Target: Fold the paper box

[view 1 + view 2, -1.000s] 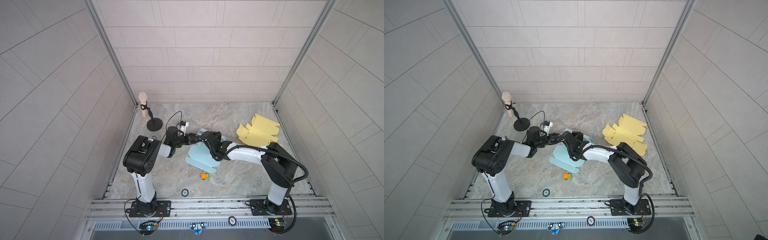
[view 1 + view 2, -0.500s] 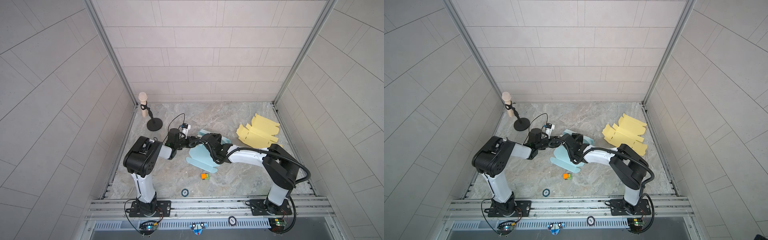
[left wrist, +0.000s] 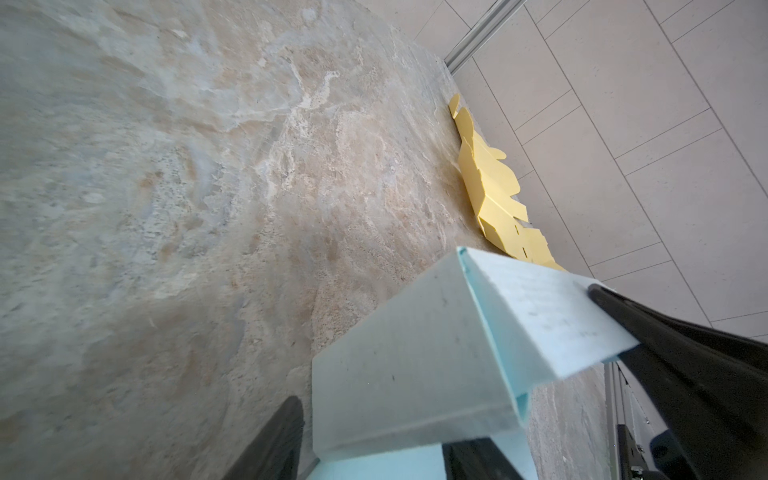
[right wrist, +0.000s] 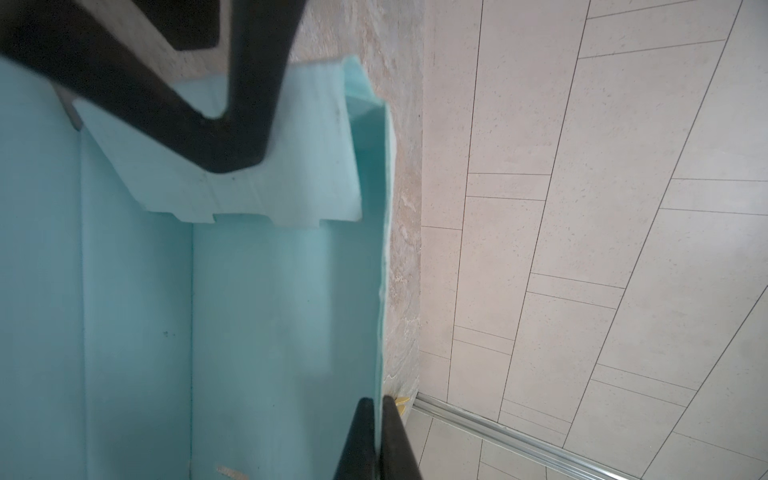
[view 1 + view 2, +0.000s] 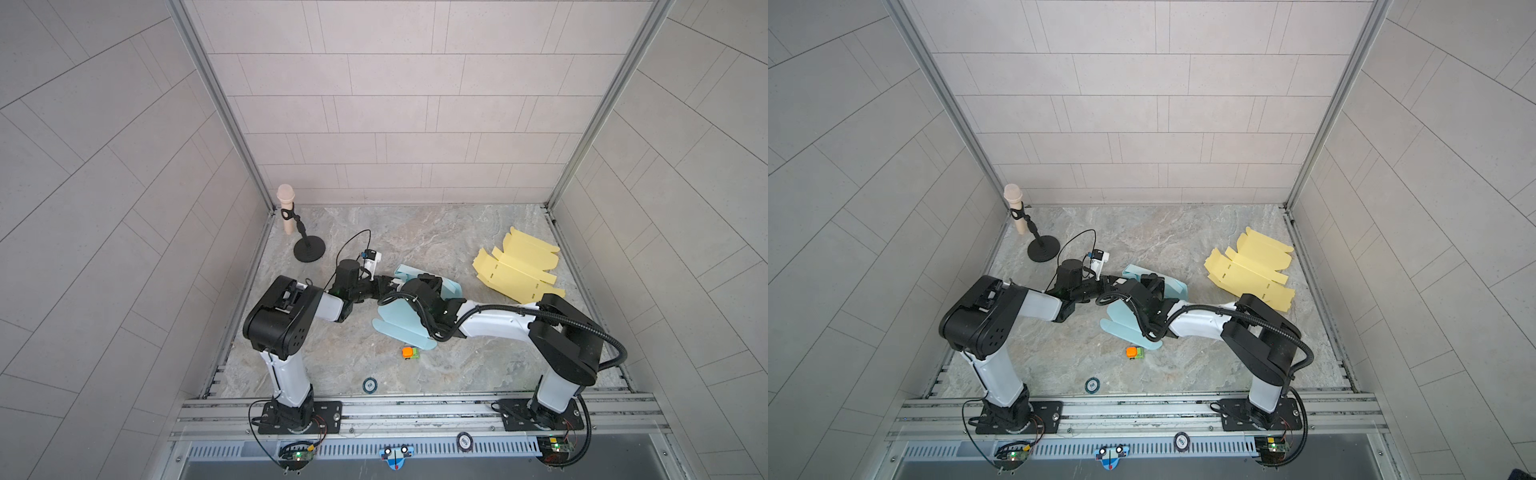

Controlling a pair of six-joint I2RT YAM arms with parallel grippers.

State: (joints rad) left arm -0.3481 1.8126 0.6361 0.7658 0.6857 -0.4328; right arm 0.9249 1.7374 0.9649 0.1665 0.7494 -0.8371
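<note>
While the paper box (image 5: pixel 395 321) is lying half-formed on the counter (image 5: pixel 457 232) between the two arms, the left gripper (image 3: pixel 440 345) is straddling its folded-over end wall. Its jaws are standing partway apart and one finger (image 3: pixel 685 374) is touching the flap's edge; whether it is actually squeezing, I cannot tell. Moving rightward, the pale blue sheet is spreading flat toward the front, its rounded tabs (image 5: pixel 409 337) lying near a small orange toy (image 5: pixel 410 353). The right gripper (image 4: pixel 379 432) is clenching a thin raised side wall of the box. Well apart on the far right, a yellow blank (image 5: pixel 517 270) is lying unfolded.

The card is looking light and springy, stiff only along its creases, so I am judging that it is going to bow or slide under any push on an open panel. Holds are likely working best close to a crease or at a wall's top edge, with the other gripper pinning the base.
</note>
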